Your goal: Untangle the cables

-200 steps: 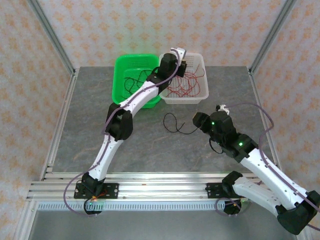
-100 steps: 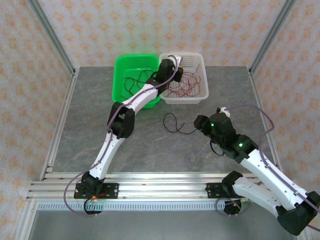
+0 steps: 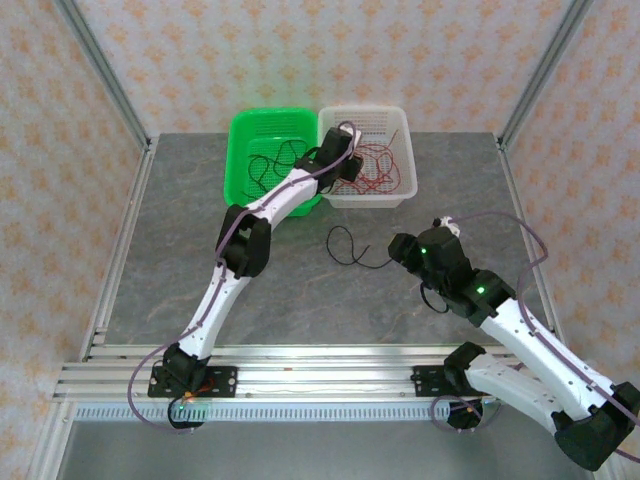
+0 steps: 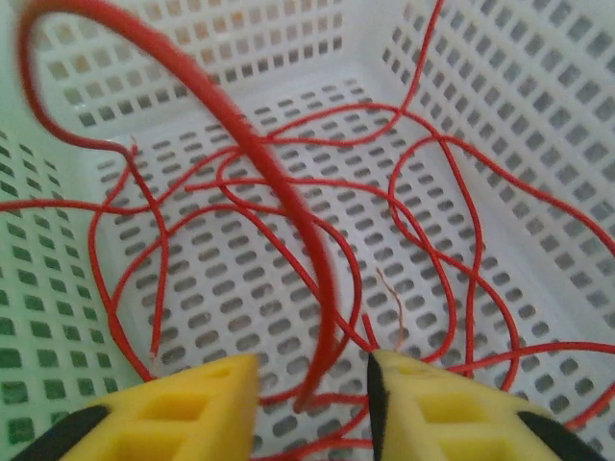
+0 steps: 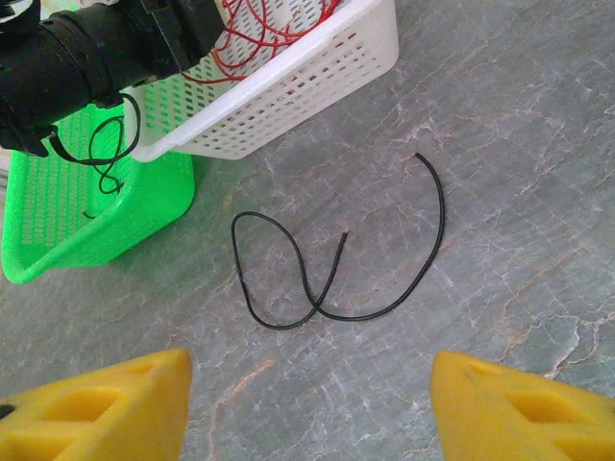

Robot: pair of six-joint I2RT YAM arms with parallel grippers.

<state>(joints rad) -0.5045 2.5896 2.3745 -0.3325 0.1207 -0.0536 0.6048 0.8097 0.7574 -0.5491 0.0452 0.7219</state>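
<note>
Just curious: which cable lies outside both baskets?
The looped black cable on the table; red ones fill the white basket, other black ones the green basket.

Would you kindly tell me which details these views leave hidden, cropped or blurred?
Top view: the left end effector is over the white basket, its fingertips hidden by its own wrist.
Left wrist view: the nearest red cable is blurred; whether it touches a finger is unclear.
Right wrist view: the green basket is partly hidden by the left arm.

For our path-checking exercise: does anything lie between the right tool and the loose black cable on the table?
Nothing visible does: only bare table separates the open right tool from the black cable.
</note>
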